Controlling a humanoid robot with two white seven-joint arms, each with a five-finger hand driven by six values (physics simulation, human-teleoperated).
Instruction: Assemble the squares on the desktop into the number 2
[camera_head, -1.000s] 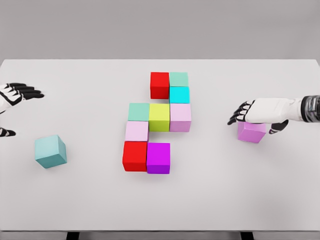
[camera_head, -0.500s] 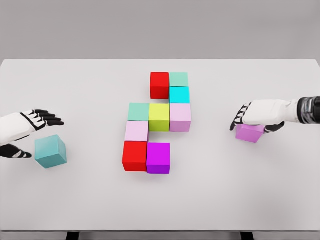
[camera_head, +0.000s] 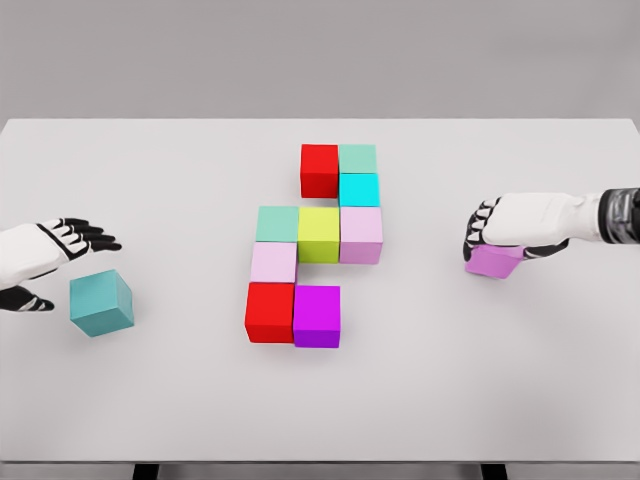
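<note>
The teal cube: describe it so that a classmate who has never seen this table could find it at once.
Start at the cluster of coloured cubes in the middle of the white table, then look far left. The teal cube sits alone there, just below the open left robot hand. Unlike the cluster's paler mint cubes, it touches no other cube and stands turned at an angle.

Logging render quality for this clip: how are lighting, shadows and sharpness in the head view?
Head view: even, diffuse light on the white table, no glare; cubes cast only faint contact shadows; slightly soft overall; the purple cube under the right hand remains readable.
</note>
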